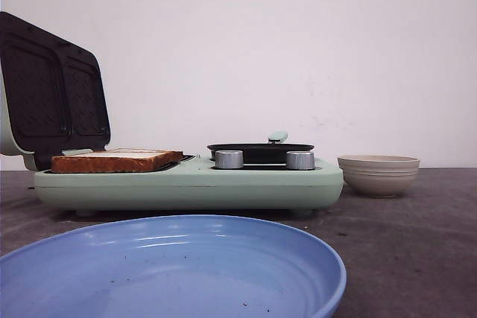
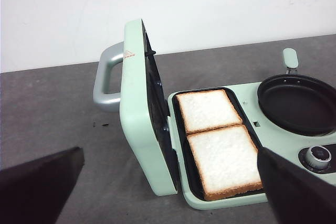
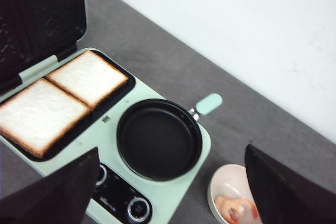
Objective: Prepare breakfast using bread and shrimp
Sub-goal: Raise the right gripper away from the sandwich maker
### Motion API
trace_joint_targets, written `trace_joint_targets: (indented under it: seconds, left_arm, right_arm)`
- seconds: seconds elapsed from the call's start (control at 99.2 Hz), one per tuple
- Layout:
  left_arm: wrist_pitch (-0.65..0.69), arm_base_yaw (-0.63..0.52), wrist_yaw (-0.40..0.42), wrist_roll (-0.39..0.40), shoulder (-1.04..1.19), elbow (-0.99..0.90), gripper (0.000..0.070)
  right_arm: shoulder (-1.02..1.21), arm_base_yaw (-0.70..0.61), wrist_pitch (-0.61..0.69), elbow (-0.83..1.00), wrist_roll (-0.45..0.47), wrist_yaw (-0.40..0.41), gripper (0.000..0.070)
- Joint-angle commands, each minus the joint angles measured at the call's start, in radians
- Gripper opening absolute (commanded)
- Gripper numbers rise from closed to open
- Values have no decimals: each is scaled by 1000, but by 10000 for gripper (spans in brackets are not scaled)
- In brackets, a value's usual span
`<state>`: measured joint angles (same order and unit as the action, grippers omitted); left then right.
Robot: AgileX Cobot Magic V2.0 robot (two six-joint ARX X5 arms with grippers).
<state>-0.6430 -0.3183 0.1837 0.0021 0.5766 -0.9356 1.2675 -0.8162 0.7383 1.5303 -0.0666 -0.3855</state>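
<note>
Bread (image 2: 218, 140) fills the grill tray edge to edge; shrimp (image 3: 234, 206) in bowl (image 3: 223, 182) right; both arms' fingers (image 2: 39, 184) apart, empty.

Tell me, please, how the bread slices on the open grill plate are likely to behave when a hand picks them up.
The bread looks untoasted inside its brown crusts, so probably fairly soft, and its pale crumb may dent or crumble. The thin slices are probably light. They lie edge to edge in the grill plate, so lifting one may nudge the other.
</note>
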Motion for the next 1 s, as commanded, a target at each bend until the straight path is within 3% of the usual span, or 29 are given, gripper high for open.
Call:
trace_joint_targets:
  seconds: [0.0, 0.212, 0.534, 0.756, 0.988]
  left_arm:
    - [11, -3, 3, 8, 3, -10, 700]
    - [11, -3, 3, 5, 3, -10, 700]
    - [10, -3, 2, -33, 3, -10, 700]
    - [6, -3, 2, -33, 3, -10, 700]
    - [1, -3, 2, -56, 3, -10, 700]
  right_arm:
    - [-59, 1, -50, -94, 40, 0, 543]
    - [-314, 43, -170, -434, 123, 2, 543]
    - [-653, 75, -169, -786, 281, 2, 541]
    - [-828, 75, -151, -945, 404, 9, 540]
    - [-875, 75, -124, -994, 426, 56, 540]
